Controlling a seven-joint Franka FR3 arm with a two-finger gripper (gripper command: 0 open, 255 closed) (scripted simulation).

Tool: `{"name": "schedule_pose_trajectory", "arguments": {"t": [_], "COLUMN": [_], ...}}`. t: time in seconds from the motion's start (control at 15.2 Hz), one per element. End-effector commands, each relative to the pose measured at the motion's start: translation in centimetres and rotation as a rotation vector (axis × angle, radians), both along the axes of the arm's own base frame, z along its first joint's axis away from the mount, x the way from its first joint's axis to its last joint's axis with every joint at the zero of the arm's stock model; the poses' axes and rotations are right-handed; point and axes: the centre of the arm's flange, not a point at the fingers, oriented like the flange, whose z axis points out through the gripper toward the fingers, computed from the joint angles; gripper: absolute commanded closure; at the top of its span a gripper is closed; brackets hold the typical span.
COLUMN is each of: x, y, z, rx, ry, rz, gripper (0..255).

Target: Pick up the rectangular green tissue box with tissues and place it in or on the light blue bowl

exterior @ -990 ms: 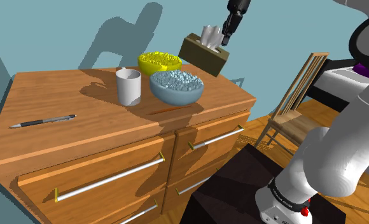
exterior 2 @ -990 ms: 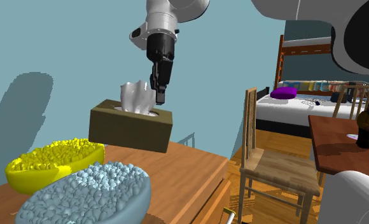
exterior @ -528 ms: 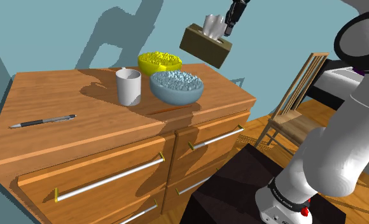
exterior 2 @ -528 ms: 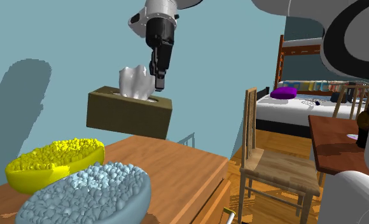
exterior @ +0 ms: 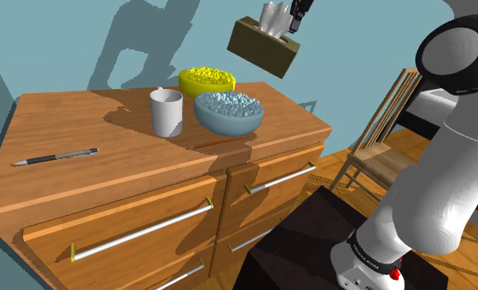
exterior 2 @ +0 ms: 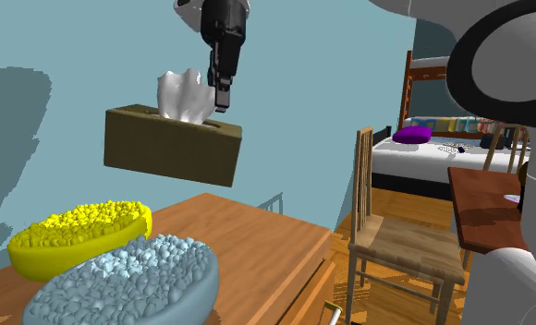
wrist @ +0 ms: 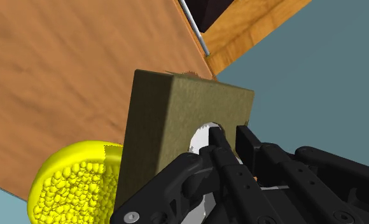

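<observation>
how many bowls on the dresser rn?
2. Yellow bowl at the back by the wall; light blue bowl in front of it, beside the white mug. None look hidden.

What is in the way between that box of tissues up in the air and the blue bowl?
Nothing visible. The tissue box hangs in the fingers above the dresser, with only air between it and the blue bowl. The bowl is uncovered on top; the yellow bowl and the white mug stand beside it, not over it.

The scene is lit brightly and evenly. Hard-edged shadows are cast leftward in the shoulder view, onto the wall [exterior: 48, 49] and onto the dresser [exterior: 105, 165] beside the mug [exterior: 166, 111].
</observation>
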Motion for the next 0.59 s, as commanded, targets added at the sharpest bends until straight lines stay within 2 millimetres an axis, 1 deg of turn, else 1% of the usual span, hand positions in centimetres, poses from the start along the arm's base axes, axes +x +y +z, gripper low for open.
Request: {"name": "schedule_pose_trajectory", "arguments": {"t": [0.0,0.53], "x": [-0.2,-0.8], "y": [2.4,12.6], "z": [0.7,3.3], "rx": [0.0,0.0], "ry": [0.0,0.0], "rz": [-0.001,-0.001], "gripper": [255,255]}}
